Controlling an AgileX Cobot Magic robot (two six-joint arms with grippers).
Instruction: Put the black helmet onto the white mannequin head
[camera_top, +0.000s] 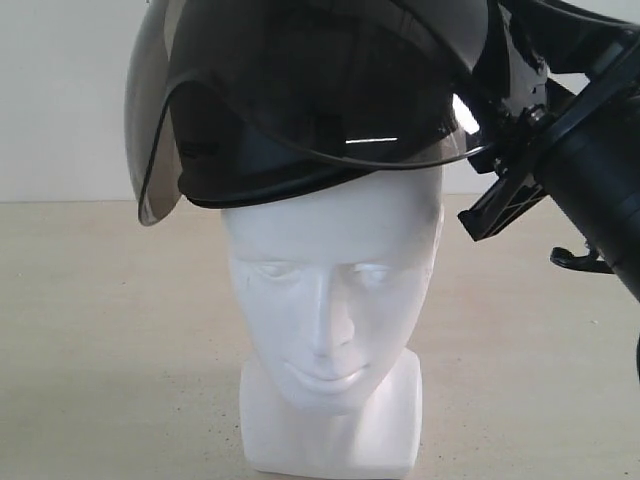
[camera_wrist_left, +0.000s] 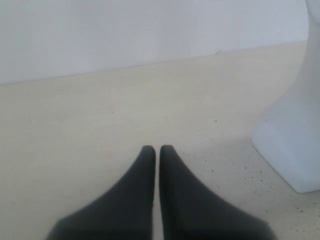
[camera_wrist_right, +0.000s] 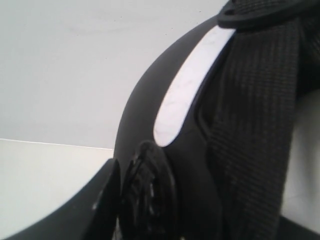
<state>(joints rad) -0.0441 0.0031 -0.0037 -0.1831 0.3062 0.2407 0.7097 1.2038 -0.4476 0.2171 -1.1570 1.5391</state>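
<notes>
1. Looking at the exterior view, you see the black helmet (camera_top: 300, 90) over the crown of the white mannequin head (camera_top: 335, 290). The top of the head is hidden inside the shell, and the rim crosses the forehead above the brows. The face is left uncovered.
2. Your helmet sits tilted: its rim is lower on the left of that view and higher on the right.
3. Its smoky visor (camera_top: 150, 150) is swung up and out, and it hangs past the head on the left of the view.
4. Your right gripper (camera_top: 495, 150) is at the helmet's raised side, right against the rim. In the right wrist view the right gripper (camera_wrist_right: 120, 200) has its fingers closed to a narrow gap, with the helmet's black shell edge between them. One finger lies outside the shell and a ribbed pad lies against the inner side.
5. Your left gripper (camera_wrist_left: 157, 150) is well away from the helmet, low over the bench (camera_wrist_left: 75, 130). Its two fingers are pressed almost together with only a thin slit between them, and they hold nothing.
6. The head's blocky base (camera_wrist_left: 295, 145) stands upright on the bench, near that left gripper but apart from it.
</notes>
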